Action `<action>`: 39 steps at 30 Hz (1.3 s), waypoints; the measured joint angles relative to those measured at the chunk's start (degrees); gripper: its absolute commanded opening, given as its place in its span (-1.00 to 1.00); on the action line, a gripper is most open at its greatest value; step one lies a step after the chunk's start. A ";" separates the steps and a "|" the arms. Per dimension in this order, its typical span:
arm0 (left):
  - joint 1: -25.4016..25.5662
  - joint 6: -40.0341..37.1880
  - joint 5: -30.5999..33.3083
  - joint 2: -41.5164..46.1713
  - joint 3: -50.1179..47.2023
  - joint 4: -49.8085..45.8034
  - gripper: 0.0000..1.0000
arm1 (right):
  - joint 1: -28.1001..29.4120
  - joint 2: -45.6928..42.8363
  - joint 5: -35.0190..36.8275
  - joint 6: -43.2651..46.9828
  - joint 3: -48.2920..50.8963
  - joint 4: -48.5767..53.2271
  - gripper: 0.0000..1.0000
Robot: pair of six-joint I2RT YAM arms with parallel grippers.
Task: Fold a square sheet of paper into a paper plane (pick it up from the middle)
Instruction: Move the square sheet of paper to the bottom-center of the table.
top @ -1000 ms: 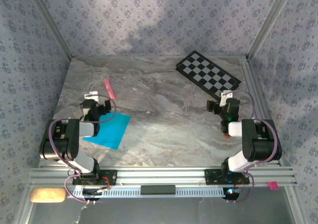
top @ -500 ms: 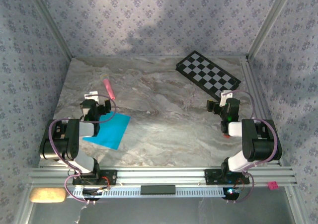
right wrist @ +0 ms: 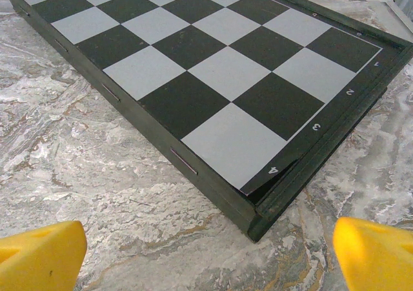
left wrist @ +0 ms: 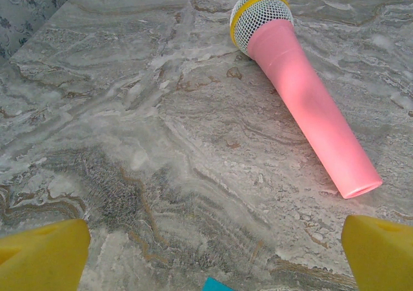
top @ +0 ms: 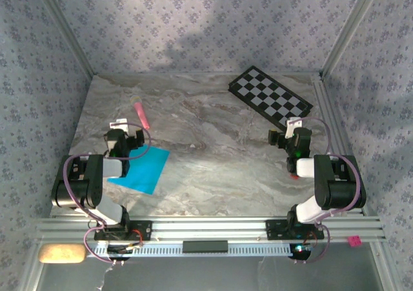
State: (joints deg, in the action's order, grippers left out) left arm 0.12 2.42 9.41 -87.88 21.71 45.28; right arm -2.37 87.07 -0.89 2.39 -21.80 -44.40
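Marbled grey table carries the square sheet of paper flat near-left, just beside the left gripper, jaws spread, empty; right gripper likewise. Best: descend on the sheet's middle, pinch lightly.

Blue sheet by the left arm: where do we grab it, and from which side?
Middle of the square sheet of paper, straight down from above with the left gripper, which is open near its far corner. It lies flat on the table, no edge lifted to get under, so pinching the centre into a ridge looks best.
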 measured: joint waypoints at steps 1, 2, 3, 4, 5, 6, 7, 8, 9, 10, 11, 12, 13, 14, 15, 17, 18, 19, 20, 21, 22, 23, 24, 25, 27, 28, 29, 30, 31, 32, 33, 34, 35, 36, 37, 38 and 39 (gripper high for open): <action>0.00 -0.02 -0.02 0.00 0.00 0.00 1.00 | 0.04 0.00 0.00 0.00 0.00 0.00 0.99; 0.00 -0.02 -0.02 0.00 0.00 0.00 0.99 | 0.04 0.00 0.00 0.00 0.00 0.00 0.99; 0.00 -0.02 -0.02 0.00 0.00 0.00 1.00 | 0.04 0.00 0.00 0.00 0.00 0.00 0.99; 0.00 -0.02 -0.02 0.00 0.00 0.00 0.99 | 0.04 0.00 0.00 0.00 0.00 0.00 0.99; 0.00 -0.02 0.00 0.00 0.00 0.00 1.00 | 0.04 0.00 0.02 0.00 0.00 0.00 0.99; 0.00 -0.02 -0.02 0.00 0.00 0.00 0.99 | 0.04 0.00 0.00 0.02 0.00 0.00 0.99; 0.02 -0.04 -0.02 0.00 0.00 0.13 0.99 | 0.04 0.00 0.00 0.02 0.00 0.00 0.99; 0.20 -0.07 0.00 0.04 -0.02 0.42 0.99 | 0.17 -0.02 0.00 0.04 0.00 0.00 0.99; 0.33 -0.11 0.02 0.22 -0.02 0.44 1.00 | 0.22 -0.02 0.00 0.04 0.00 0.00 0.99; 0.46 -0.15 0.04 1.01 -0.02 -0.11 1.00 | 0.33 -0.07 0.00 0.04 0.00 0.07 0.99; 0.68 -0.11 0.24 2.36 -0.02 -1.14 0.99 | 0.42 -0.26 0.00 0.04 -0.24 0.81 0.99; 0.70 0.04 0.50 3.96 0.09 -2.69 0.99 | 0.50 -0.48 -0.02 0.07 -0.55 1.60 0.99; 0.76 0.42 0.72 6.21 0.50 -5.25 1.00 | 0.55 -1.11 -0.07 0.11 -1.11 3.04 0.99; 0.72 0.87 0.92 8.33 1.29 -8.00 1.00 | 0.59 -1.90 -0.09 0.15 -1.75 4.52 0.99; 0.63 1.38 1.11 10.16 2.27 -10.58 0.99 | 0.59 -2.95 -0.15 0.13 -2.49 6.45 0.99; 0.48 2.64 1.51 14.19 4.42 -15.06 1.00 | 0.59 -5.57 -0.50 0.00 -4.37 10.64 0.99; 0.37 3.26 1.62 15.82 4.98 -16.63 0.99 | 0.59 -6.97 -0.79 -0.07 -5.38 12.72 0.99; 0.28 4.24 1.95 17.42 5.42 -18.47 0.99 | 0.59 -8.44 -1.16 -0.31 -6.36 14.84 0.99; 0.26 5.44 2.25 19.02 5.84 -20.79 1.00 | 0.61 -10.36 -1.57 -0.68 -7.41 17.42 0.99; 0.26 6.58 2.56 20.09 6.25 -23.15 1.00 | 0.63 -11.82 -1.86 -1.18 -8.15 19.58 0.99; 0.26 8.87 2.80 21.55 7.28 -27.47 0.99 | 0.63 -13.81 -2.27 -2.14 -9.11 22.51 0.99; 0.26 10.67 2.82 22.47 8.15 -30.84 0.99 | 0.63 -15.58 -2.67 -3.45 -9.97 25.18 0.99; 0.26 12.66 2.56 23.47 9.33 -34.75 1.00 | 0.63 -17.44 -2.89 -5.70 -10.95 28.20 0.99; 0.26 14.99 2.08 24.70 10.47 -38.88 0.99 | 0.63 -19.34 -3.10 -8.87 -12.15 31.71 0.99; 0.17 18.73 -0.17 27.17 11.47 -44.39 0.99 | 0.37 -21.99 -4.57 -14.14 -14.78 38.58 0.99; -0.02 20.37 -2.03 28.63 11.45 -46.60 0.99 | 0.13 -22.93 -5.97 -16.52 -15.98 41.42 0.99; -0.11 21.90 -4.61 30.01 11.10 -48.26 0.99 | -0.07 -23.65 -7.82 -18.73 -16.83 43.87 0.99; -0.13 23.26 -6.93 31.01 10.62 -49.24 0.99 | -0.17 -24.15 -9.57 -20.35 -17.18 45.40 0.99; -0.15 24.57 -9.49 31.89 10.01 -50.29 0.99 | -0.11 -24.90 -12.33 -22.56 -17.18 47.12 0.99; -0.13 25.75 -12.63 32.41 9.33 -51.30 0.99 | 0.31 -25.62 -14.82 -24.48 -16.83 48.54 0.99; -0.11 26.49 -14.75 32.50 8.90 -52.11 0.99 | 1.07 -26.32 -16.31 -26.03 -16.31 49.31 0.99; -0.04 27.34 -17.03 32.35 8.46 -53.37 0.99 | 2.29 -27.26 -17.73 -27.61 -15.58 50.27 0.99; 0.22 28.04 -18.64 32.11 8.04 -54.42 0.99 | 3.78 -28.11 -18.51 -28.89 -14.93 50.84 0.99; 0.48 28.65 -19.87 31.80 7.69 -55.28 0.99 | 5.44 -28.92 -19.28 -29.99 -14.38 51.69 0.99; 0.92 29.31 -21.00 31.21 7.37 -56.17 0.99 | 7.37 -29.51 -19.58 -30.60 -14.14 52.61 0.99; 1.22 29.86 -21.81 30.58 7.19 -56.76 0.99 | 9.29 -29.75 -19.54 -31.23 -14.14 53.46 0.99; 1.70 30.42 -22.53 29.64 7.13 -57.48 0.99 | 10.99 -29.79 -19.34 -31.67 -14.14 54.07 0.99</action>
State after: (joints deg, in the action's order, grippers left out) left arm 1.83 32.84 -13.13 -58.24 28.84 -12.21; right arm 8.62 57.28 -20.23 -29.28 -35.94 9.67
